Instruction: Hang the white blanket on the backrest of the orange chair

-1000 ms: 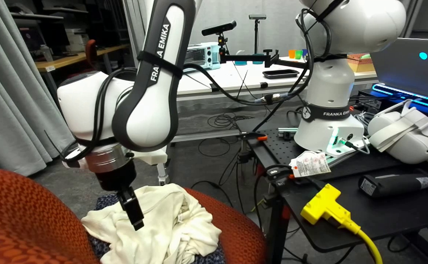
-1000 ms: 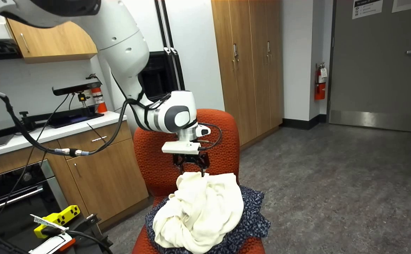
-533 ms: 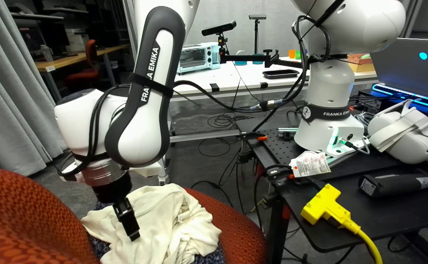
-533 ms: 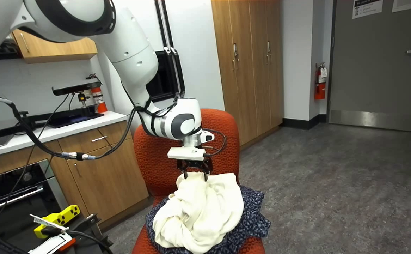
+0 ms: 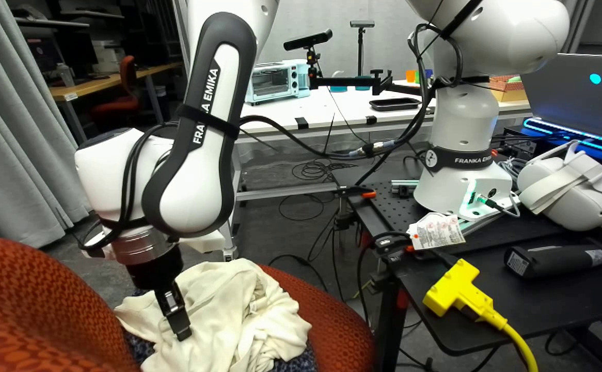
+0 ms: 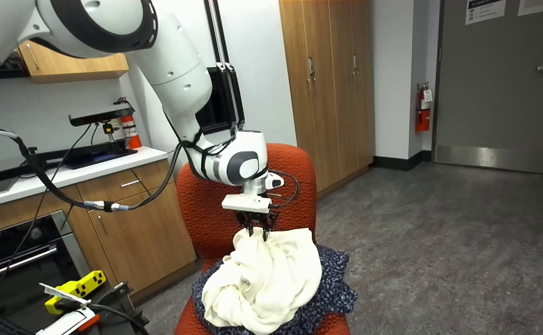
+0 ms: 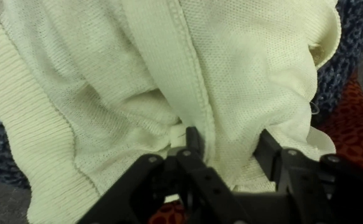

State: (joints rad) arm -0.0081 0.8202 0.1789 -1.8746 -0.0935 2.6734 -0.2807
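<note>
The white blanket (image 6: 271, 284) lies heaped on the dark blue-grey speckled cloth on the seat (image 6: 339, 279) of the orange chair (image 5: 332, 330). Behind the heap rises the bare rust-orange backrest (image 6: 295, 190), also at the left of an exterior view as the backrest (image 5: 27, 294). My gripper (image 6: 258, 235) points down at the edge of the blanket nearest the backrest. From the wrist, the fingers (image 7: 267, 152) stand apart at part width, pressed against the blanket (image 7: 247, 71), with loose folds and a hem band between them. No firm grip shows; the fingertips' depth in the cloth is hard to tell.
A black table (image 5: 487, 315) with a yellow power splitter (image 5: 458, 292) stands beside the chair, near the robot base. Arm cables (image 6: 108, 204) hang in loops. A wooden kitchen counter (image 6: 141, 218) stands to one side of the chair.
My gripper has come down onto the blanket and slightly toward the backrest. Its fingers have moved closer together over the last half second. The blanket lies as before.
</note>
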